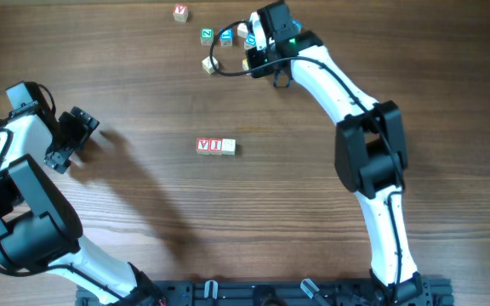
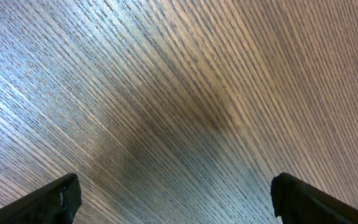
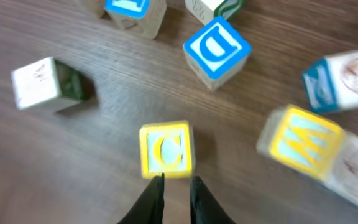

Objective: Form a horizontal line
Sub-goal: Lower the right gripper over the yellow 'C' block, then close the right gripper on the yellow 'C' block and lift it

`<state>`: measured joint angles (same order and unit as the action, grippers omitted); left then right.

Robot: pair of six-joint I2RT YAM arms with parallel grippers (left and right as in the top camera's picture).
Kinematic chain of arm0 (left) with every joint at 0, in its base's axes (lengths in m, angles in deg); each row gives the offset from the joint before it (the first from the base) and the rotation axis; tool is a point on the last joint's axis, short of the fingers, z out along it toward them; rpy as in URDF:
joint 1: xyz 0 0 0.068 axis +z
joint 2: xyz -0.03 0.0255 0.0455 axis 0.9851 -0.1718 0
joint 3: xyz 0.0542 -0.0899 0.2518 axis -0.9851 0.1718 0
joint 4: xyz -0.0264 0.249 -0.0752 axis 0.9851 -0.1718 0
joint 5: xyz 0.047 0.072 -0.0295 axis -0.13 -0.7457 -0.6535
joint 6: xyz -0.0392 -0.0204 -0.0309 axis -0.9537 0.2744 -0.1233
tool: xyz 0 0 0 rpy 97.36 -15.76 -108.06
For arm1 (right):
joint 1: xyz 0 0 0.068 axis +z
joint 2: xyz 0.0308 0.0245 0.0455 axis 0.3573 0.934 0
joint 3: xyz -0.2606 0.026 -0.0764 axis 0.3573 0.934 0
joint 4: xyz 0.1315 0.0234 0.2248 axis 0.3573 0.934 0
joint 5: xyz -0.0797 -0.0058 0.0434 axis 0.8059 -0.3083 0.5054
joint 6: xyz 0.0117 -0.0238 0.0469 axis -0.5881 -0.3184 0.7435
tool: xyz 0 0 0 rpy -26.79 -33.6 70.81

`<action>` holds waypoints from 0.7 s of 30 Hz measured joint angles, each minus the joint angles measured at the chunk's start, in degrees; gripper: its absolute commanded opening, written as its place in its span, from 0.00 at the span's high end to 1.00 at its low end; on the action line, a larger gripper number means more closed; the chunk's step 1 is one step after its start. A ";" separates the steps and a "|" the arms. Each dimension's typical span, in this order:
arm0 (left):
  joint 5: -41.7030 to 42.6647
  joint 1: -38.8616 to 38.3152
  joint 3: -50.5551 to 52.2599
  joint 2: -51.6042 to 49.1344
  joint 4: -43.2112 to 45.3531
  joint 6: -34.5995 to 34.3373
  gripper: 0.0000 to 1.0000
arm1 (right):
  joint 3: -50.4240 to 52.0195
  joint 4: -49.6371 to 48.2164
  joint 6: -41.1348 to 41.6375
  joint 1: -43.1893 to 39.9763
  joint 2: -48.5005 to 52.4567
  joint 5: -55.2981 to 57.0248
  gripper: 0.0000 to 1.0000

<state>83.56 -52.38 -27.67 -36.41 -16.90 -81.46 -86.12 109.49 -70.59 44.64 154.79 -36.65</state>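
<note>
Left hand (image 1: 73,136), overhead view: at the left of the worktop (image 1: 143,212), well apart from every cube.
Right hand (image 1: 259,49), same view: at the far edge, in among a loose cluster of cubes; how its fingers stand cannot be told from here.
Horizontal line (image 1: 216,145), same view only: three cubes touching in a row at mid-worktop, between the two arms and far from both. The long axis runs left to right across the picture, with two red-lettered cubes at the left and a plain pale one at the right end. Nothing lies beside either end.
Loose items, same view: red-lettered cube (image 1: 181,12) alone at the top; green-lettered cube (image 1: 207,35) and blue-lettered cube (image 1: 225,35) side by side; pale cube (image 1: 209,64) below them.

Left hand (image 2: 176,186), left wrist view: fingers spread wide at the lower corners, with only bare wood grain between them and nothing held.

Right hand (image 3: 175,188), right wrist view: fingers drawn almost together with a slim gap, and nothing gripped. Yellow C cube (image 3: 165,149) sits just beyond the tips, wider than the gap. Around it are a white cube (image 3: 39,84) with a dark side to the left, a blue D cube (image 3: 216,53) above, and a blurred yellow W cube (image 3: 300,143) to the right, all apart from one another.
</note>
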 measured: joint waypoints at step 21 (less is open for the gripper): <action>0.00 0.00 0.00 0.00 0.00 0.00 0.00 | 7.91 33.86 15.37 0.00 -13.68 -0.02 0.85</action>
<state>83.56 -52.38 -27.67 -36.41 -16.90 -81.46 -78.21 143.35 -55.22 44.64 141.11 -36.67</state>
